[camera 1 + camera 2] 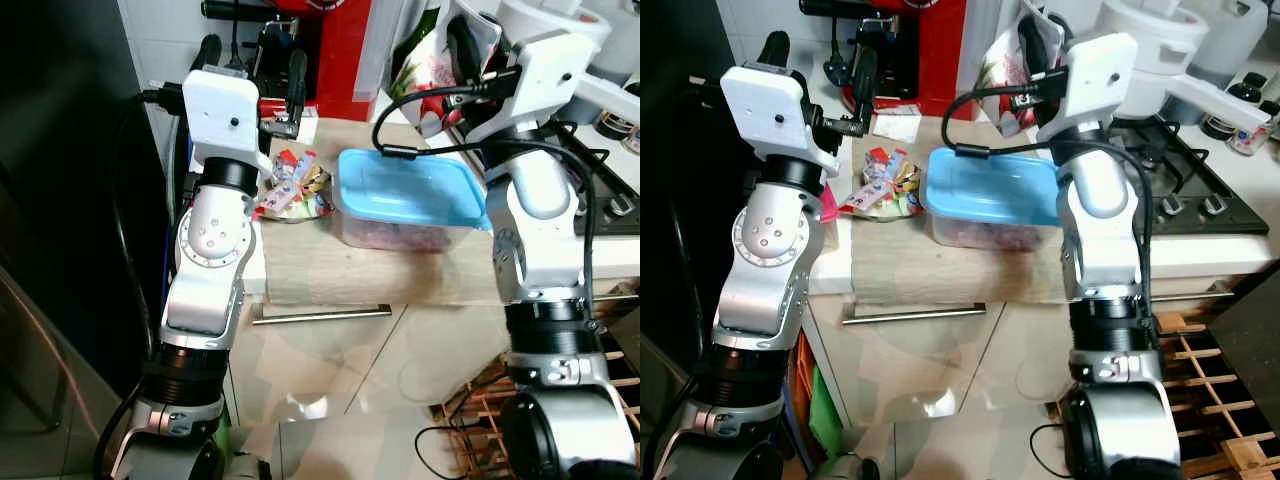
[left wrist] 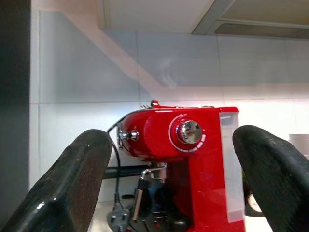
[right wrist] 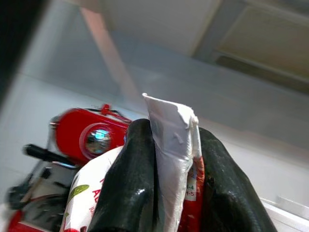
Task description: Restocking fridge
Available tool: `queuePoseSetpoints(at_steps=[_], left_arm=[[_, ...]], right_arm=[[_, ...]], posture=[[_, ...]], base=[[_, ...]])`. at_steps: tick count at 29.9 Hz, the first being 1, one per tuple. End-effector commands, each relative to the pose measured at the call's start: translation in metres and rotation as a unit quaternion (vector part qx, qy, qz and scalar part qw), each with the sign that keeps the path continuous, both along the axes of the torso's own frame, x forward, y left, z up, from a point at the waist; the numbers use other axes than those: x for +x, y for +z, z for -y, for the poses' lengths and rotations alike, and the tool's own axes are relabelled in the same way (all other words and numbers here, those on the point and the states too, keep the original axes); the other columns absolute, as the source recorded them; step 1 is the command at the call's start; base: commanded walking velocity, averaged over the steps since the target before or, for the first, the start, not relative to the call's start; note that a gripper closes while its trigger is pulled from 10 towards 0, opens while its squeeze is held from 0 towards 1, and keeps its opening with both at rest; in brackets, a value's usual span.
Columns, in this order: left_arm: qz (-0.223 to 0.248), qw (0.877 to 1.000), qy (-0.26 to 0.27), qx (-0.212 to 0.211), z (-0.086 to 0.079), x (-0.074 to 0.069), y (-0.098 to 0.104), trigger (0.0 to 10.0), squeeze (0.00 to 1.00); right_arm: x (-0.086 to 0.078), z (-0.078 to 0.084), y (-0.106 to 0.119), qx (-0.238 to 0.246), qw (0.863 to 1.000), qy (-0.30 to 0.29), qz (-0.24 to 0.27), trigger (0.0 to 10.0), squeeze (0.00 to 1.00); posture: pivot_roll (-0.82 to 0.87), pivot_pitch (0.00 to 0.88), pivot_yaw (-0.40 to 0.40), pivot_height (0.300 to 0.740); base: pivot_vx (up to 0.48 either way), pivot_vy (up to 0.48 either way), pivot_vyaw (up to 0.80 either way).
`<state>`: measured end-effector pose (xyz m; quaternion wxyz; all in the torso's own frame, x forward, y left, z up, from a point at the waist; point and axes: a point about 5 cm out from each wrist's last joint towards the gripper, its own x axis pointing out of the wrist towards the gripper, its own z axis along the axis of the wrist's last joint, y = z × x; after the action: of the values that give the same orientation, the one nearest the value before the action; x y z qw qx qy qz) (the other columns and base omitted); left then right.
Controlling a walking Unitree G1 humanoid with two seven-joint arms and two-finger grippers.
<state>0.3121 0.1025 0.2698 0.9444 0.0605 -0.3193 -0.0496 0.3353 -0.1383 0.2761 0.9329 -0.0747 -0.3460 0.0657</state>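
Note:
My right gripper (image 1: 462, 48) is raised above the back of the counter and is shut on the top of a white, red and green bag (image 3: 172, 131), which is pinched between both fingers (image 3: 134, 183). The bag (image 1: 428, 62) hangs by the red coffee machine. My left gripper (image 1: 252, 64) is held up over the counter's left end, open and empty, with its fingers (image 2: 67, 193) framing the coffee machine. A clear box with a blue lid (image 1: 410, 192) sits on the counter between my arms. Several colourful snack packets (image 1: 290, 186) lie to its left.
A red coffee machine (image 1: 342, 50) stands at the back of the wooden counter (image 1: 330, 270). A gas hob (image 1: 1185, 170) and a white appliance (image 1: 1152, 40) are to the right. The tall dark fridge (image 1: 60, 200) is on my left. A wooden rack (image 1: 1200, 400) lies on the floor.

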Motion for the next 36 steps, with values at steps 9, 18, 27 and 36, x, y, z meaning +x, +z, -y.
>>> queuePoseSetpoints(at_steps=[9,18,27,36], left_arm=[[0.003,1.0,0.004,-0.009,0.0039,0.0022,0.0024,10.0,0.0],[0.007,1.0,0.009,-0.012,0.0033,0.003,0.0039,10.0,0.0],[0.017,1.0,0.005,-0.008,0.0061,0.0021,0.0067,10.0,0.0],[0.028,1.0,0.006,-0.009,0.0094,0.0002,0.0097,10.0,0.0]], right_arm=[[-0.0093,0.0051,-0.0014,-0.01,0.996,-0.079,0.04,10.0,0.0],[-0.0087,0.0032,-0.0019,-0.011,0.995,-0.092,0.048,10.0,0.0],[-0.009,0.0026,-0.0019,-0.009,0.994,-0.094,0.05,10.0,0.0],[-0.0111,-0.0045,0.0026,-0.014,0.995,-0.079,0.063,10.0,0.0]], posture=[[-0.04,0.0,-0.065,0.74],[-0.04,0.0,-0.068,0.74],[-0.05,0.0,-0.067,0.74],[-0.05,0.0,-0.073,0.74]], base=[[-0.148,0.0,0.0],[-0.341,0.0,0.0],[-0.299,0.0,0.0],[-0.26,0.0,0.0]])
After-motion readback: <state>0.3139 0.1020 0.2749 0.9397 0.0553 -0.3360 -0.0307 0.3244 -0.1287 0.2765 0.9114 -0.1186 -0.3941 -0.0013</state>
